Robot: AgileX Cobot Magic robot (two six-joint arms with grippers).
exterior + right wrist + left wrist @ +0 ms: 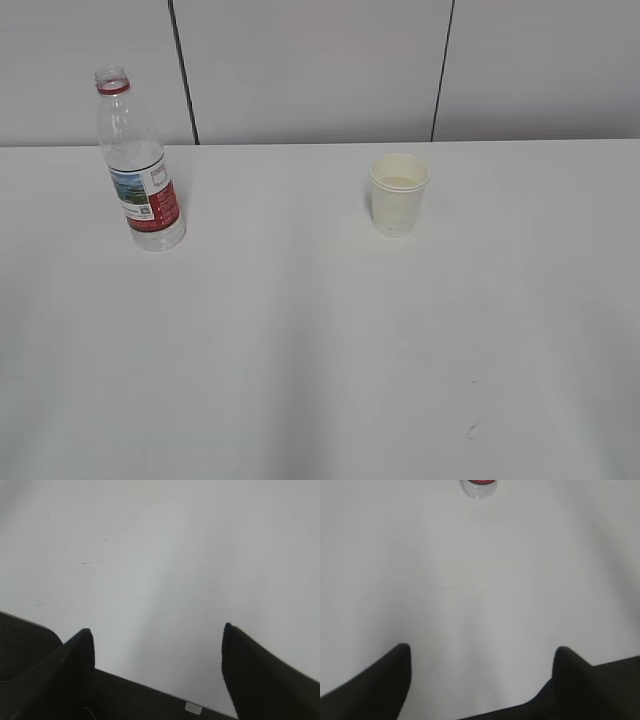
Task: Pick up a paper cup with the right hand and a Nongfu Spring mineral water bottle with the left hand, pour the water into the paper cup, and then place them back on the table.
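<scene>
The clear Nongfu Spring bottle (pixel 140 165), capless with a red neck ring and red-and-white label, stands upright at the far left of the white table (pixel 320 340). The small white paper cup (pixel 398 194) stands upright right of centre; some pale liquid shows inside it. Neither arm shows in the exterior view. In the left wrist view my left gripper (pixel 482 652) is open and empty over bare table, with the bottle's base (pixel 480 487) far ahead at the top edge. My right gripper (pixel 157 632) is open and empty over bare table; the cup is out of that view.
A grey panelled wall (pixel 320 70) with two dark vertical seams runs behind the table. Faint dark scuff marks lie on the tabletop near the front right (pixel 470 430) and in the right wrist view (pixel 95 563).
</scene>
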